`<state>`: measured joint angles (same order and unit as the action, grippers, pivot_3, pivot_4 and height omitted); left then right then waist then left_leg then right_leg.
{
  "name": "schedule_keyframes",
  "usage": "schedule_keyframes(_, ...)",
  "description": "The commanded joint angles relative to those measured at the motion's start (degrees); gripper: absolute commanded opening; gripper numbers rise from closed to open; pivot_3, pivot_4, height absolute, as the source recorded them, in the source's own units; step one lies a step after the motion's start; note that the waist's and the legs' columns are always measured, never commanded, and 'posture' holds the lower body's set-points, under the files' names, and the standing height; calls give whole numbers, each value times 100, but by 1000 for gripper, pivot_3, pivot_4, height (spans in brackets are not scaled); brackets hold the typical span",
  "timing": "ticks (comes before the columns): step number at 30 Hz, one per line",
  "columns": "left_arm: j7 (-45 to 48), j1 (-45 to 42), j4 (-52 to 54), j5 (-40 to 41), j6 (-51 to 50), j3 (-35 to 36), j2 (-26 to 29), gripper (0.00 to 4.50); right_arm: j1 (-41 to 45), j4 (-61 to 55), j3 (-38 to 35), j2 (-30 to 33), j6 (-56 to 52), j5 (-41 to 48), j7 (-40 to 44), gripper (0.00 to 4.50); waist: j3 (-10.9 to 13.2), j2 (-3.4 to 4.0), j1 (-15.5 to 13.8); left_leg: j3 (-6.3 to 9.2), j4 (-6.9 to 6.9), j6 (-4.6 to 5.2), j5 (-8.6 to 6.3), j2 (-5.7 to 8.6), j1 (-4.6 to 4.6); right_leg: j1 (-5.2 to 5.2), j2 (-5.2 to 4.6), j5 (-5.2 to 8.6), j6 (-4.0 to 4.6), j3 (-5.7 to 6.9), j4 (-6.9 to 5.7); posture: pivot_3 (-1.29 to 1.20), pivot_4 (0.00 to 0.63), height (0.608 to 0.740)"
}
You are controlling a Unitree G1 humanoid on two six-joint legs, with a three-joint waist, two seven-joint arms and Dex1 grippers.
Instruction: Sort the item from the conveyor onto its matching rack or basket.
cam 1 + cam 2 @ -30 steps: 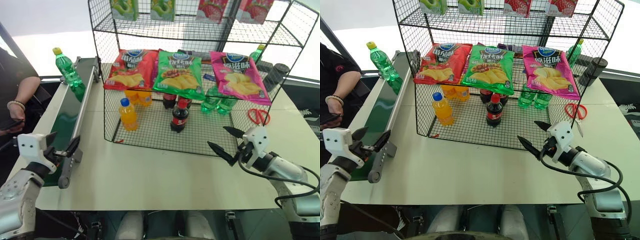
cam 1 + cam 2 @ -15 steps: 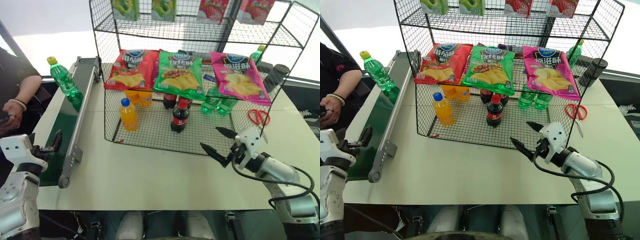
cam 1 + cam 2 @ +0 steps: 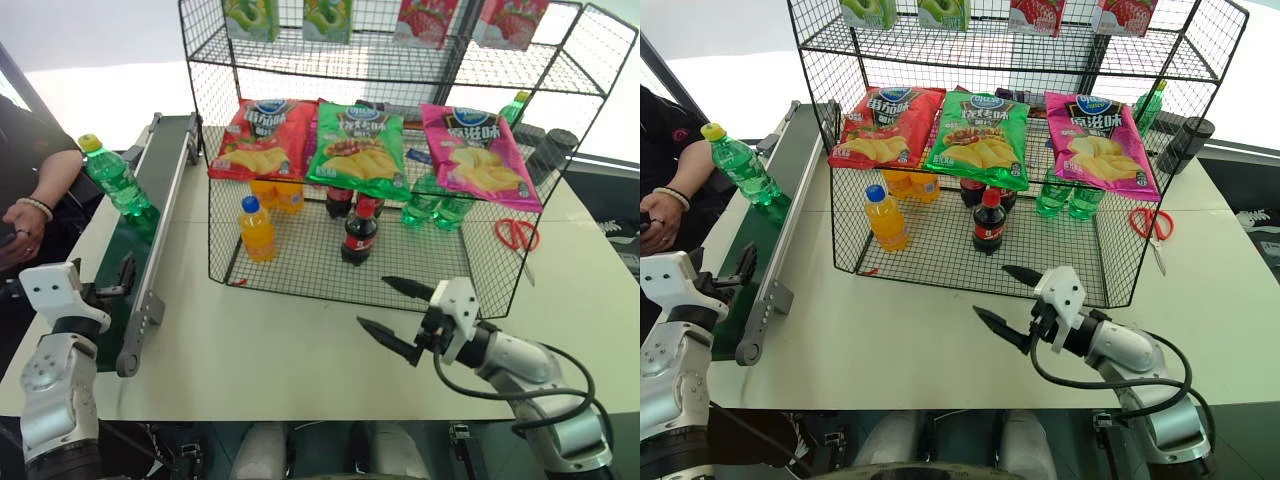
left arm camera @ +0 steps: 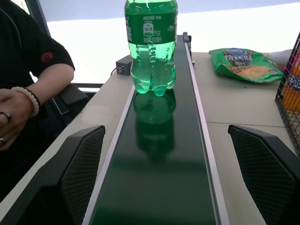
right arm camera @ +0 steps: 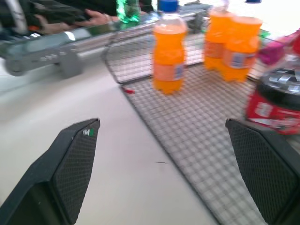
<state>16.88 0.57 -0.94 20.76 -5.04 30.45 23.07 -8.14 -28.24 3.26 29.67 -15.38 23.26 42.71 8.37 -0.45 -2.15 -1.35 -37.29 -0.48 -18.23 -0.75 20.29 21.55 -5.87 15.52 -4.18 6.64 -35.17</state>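
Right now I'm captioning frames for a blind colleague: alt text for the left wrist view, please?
A green soda bottle stands upright on the dark-green conveyor belt, ahead of the open left gripper; a person's hand rests alongside.

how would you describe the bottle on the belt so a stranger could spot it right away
Find the long dark-green conveyor running along the left side of the black wire rack. Standing upright on it is a small clear-green soda bottle with a green label. Its yellow cap sets it apart; the green bottles inside the rack sit behind hanging chip bags.
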Motion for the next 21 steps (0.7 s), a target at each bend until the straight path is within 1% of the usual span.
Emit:
schedule_keyframes(1,-90,-1,-7,-23,230,82,-27,4500,-62,-326,250,-126,82,16,-10,4467,0,0,2,0,0,0,0,0,0,0,0,0,0,0,0,0,150,729)
schedule_keyframes(11,-293,41,-101,-88,407,92,-110,4500,-200,-167,371,-179,290,5,140,4467,-4,-7,-3,0,-1,0,0,-1,1,0,0,0,0,1,1,0,150,729)
schedule_keyframes(21,-424,3,-256,-117,547,135,-42,4500,-274,-51,405,-216,467,-21,213,4467,-6,-10,-3,0,0,0,0,-1,0,1,0,0,0,1,0,0,150,729)
